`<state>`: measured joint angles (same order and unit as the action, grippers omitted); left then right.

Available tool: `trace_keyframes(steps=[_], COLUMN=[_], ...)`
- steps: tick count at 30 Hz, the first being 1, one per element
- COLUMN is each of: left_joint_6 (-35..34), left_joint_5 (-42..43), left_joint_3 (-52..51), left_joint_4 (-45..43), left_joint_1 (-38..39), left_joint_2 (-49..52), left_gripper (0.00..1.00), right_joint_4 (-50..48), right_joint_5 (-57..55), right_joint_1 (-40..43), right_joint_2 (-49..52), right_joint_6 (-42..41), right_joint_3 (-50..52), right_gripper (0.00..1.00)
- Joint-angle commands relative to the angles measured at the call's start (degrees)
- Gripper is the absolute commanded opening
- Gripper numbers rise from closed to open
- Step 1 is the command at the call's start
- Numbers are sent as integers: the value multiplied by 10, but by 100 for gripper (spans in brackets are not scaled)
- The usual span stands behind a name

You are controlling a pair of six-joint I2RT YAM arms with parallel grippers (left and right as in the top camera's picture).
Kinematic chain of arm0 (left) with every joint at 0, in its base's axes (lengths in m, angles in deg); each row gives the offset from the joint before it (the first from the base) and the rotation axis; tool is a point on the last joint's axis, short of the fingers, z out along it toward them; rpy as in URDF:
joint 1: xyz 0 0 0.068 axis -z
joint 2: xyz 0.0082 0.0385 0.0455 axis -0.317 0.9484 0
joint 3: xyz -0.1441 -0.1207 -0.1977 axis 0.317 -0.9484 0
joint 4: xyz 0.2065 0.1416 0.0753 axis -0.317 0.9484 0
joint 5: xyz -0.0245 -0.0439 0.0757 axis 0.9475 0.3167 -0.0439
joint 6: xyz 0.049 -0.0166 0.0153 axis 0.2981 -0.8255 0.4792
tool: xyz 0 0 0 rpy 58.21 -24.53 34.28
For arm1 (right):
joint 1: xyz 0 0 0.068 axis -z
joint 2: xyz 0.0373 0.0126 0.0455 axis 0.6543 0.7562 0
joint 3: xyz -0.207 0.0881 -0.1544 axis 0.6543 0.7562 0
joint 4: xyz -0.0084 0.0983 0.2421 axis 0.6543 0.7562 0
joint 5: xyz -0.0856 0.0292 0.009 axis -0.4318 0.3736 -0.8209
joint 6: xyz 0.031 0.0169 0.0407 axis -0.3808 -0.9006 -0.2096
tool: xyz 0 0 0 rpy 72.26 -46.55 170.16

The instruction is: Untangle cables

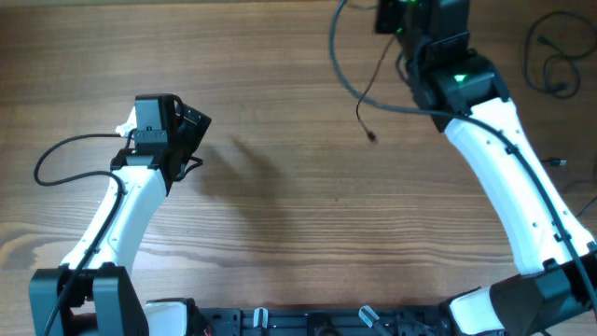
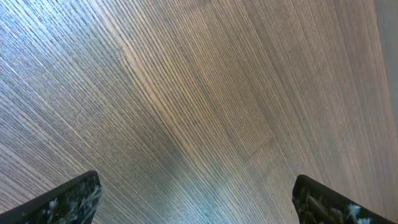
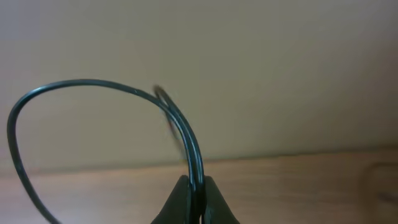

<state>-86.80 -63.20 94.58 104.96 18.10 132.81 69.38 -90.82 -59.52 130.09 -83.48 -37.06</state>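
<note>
My right gripper (image 1: 403,21) is at the table's far edge, shut on a thin black cable (image 3: 194,146). In the right wrist view two strands of it run up out of the closed fingers (image 3: 181,199), and one bends into a wide loop to the left. From overhead the right arm's own cable (image 1: 333,56) curves down and right below the gripper. A thinner strand hangs to a small plug (image 1: 372,137) over the table. More cables (image 1: 550,61) lie in a heap at the far right corner. My left gripper (image 1: 187,131) (image 2: 202,202) hovers open over bare wood at the left, holding nothing.
A small plug end (image 1: 557,163) lies on the table right of the right arm. The left arm's own thick black cable (image 1: 56,149) loops out to its left. The arm bases stand along the front edge.
</note>
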Motion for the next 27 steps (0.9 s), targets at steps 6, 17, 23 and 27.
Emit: trace_keyframes(steps=[6,17,23,27], left_joint_6=[-5,-5,-5,-5], left_joint_5=[-8,-8,-8,-8], left_joint_3=[2,2,2,2], left_joint_4=[0,0,0,0], left_joint_1=[-2,-2,-2,-2], left_joint_2=[-5,-5,-5,-5], left_gripper=[100,100,100,100], right_joint_4=[-208,4,-14,-38], right_joint_5=[56,181,272,375], right_joint_1=[192,226,225,221], right_joint_2=[128,302,288,276], right_joint_6=[85,-106,-125,-218], right_joint_3=[4,4,2,2], right_gripper=[4,4,4,4])
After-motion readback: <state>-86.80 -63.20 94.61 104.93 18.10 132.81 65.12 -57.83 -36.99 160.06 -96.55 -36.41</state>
